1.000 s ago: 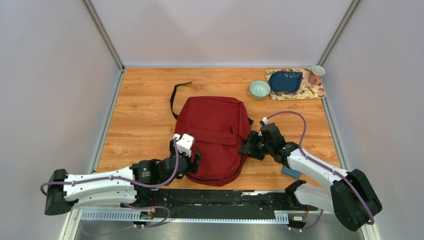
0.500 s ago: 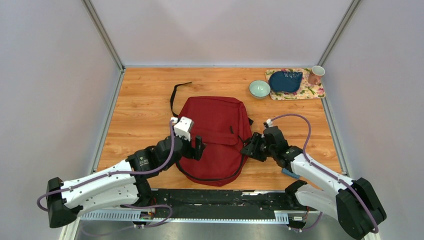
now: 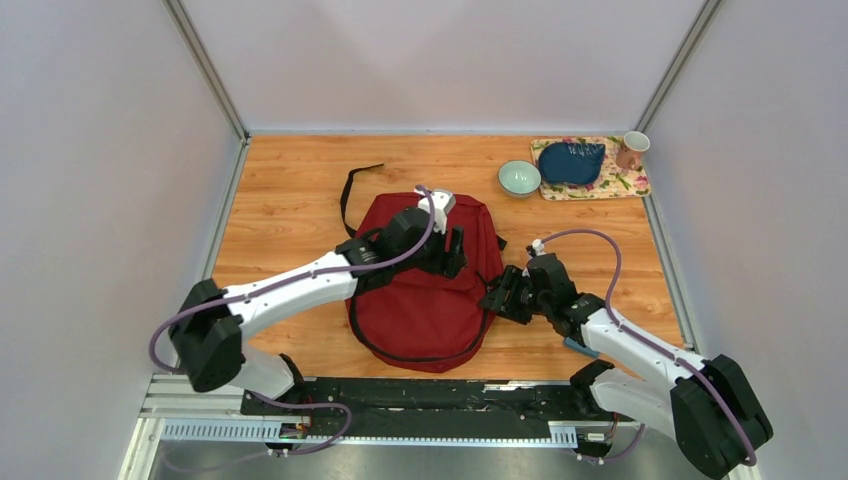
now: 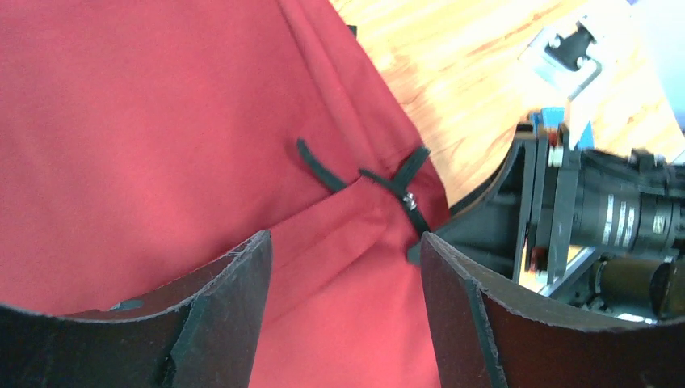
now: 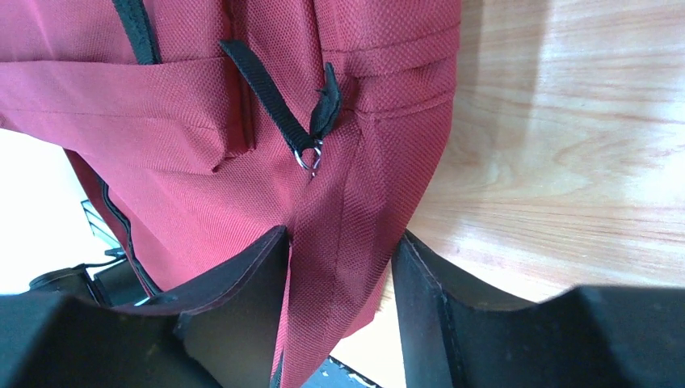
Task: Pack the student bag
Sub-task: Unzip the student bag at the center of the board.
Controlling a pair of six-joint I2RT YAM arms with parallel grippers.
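Note:
The student bag (image 3: 415,305), a dark red backpack, lies flat in the middle of the wooden table. My left gripper (image 3: 455,252) hovers open over its upper right part. In the left wrist view the left gripper (image 4: 343,242) has only red fabric under the gap, with the black zipper pulls (image 4: 406,192) just ahead. My right gripper (image 3: 496,296) is at the bag's right edge. In the right wrist view the right gripper (image 5: 342,234) stands open around a fold of the bag's side seam (image 5: 339,242). The fabric touches the left finger, and a gap shows at the right finger. Black pulls (image 5: 317,133) hang above.
A teal bowl (image 3: 519,178) stands at the back right, beside a floral tray (image 3: 628,186) carrying a dark blue pouch (image 3: 571,161) and a pink mug (image 3: 631,149). The bag's black strap (image 3: 350,195) loops out to the upper left. A small blue object (image 3: 579,346) lies under the right arm.
My left arm has swung from the bag's near left corner up and across to its upper right part. The right gripper has stayed at the bag's right edge.

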